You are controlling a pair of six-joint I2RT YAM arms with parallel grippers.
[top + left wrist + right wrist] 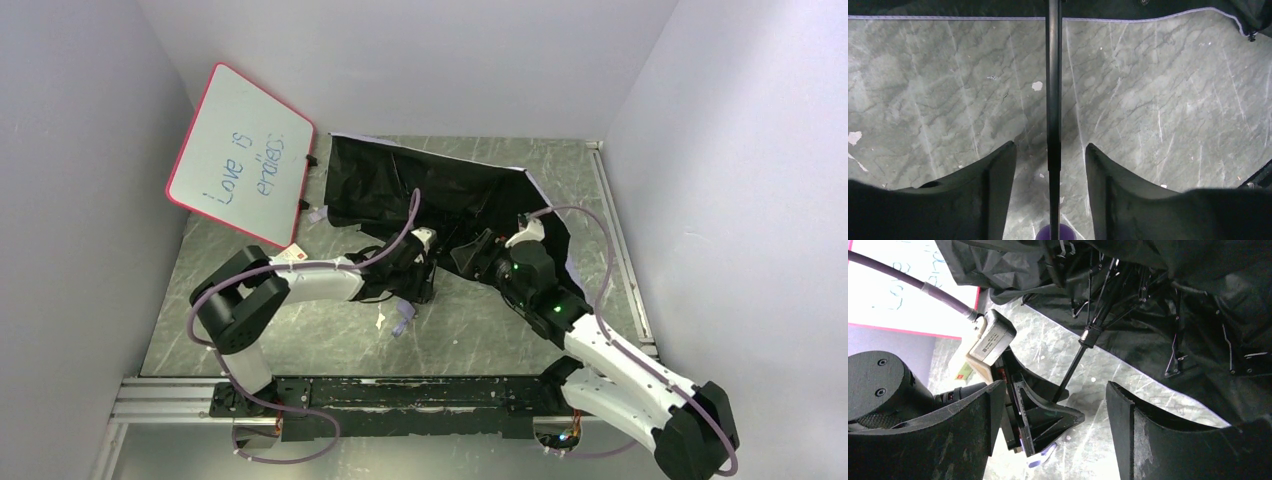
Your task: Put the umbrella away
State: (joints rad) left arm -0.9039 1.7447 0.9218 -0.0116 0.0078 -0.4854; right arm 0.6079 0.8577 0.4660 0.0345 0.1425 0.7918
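The umbrella lies open at the back of the table, black canopy side up with a pale lilac edge. Its thin dark shaft runs straight between the fingers of my left gripper, which is open and does not touch it. The lilac handle shows at the base of the fingers. In the top view my left gripper sits at the canopy's near edge, with the lilac wrist loop below it. My right gripper is open and empty, facing the left gripper's fingers, the shaft and the ribs.
A whiteboard with a red frame and blue writing leans against the left wall; it also shows in the right wrist view. The table is grey marble-patterned, with walls on three sides and a metal rail at the right.
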